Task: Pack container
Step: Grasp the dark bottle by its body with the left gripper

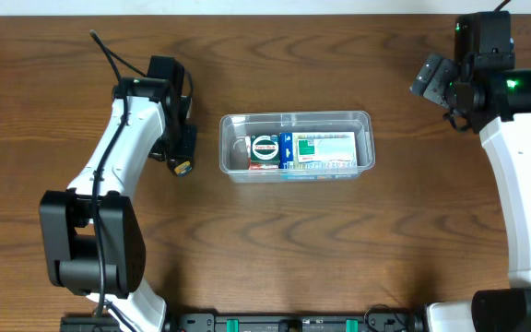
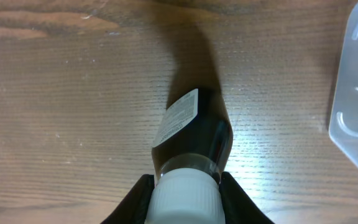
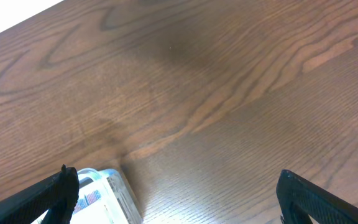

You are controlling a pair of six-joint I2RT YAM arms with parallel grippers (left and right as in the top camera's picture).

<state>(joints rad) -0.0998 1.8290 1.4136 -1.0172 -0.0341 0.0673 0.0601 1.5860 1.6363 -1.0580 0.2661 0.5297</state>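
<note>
The clear plastic container [image 1: 365, 138] stands at the table's middle and holds a green-and-white box [image 1: 325, 148] and a smaller item with a round green label [image 1: 265, 149]. My left gripper [image 1: 181, 155] is just left of the container, shut on a dark bottle [image 2: 194, 134] with a white cap [image 2: 185, 198] and a white label. The bottle stands on the wood, with the container's corner [image 2: 356, 118] to its right. My right gripper [image 1: 429, 77] is open and empty, raised at the far right; its wrist view shows a container corner [image 3: 107, 190] at lower left.
The wooden table [image 1: 275, 249] spreads all round the container. The arms' bases stand at the front left and front right edges. Nothing else lies on the wood.
</note>
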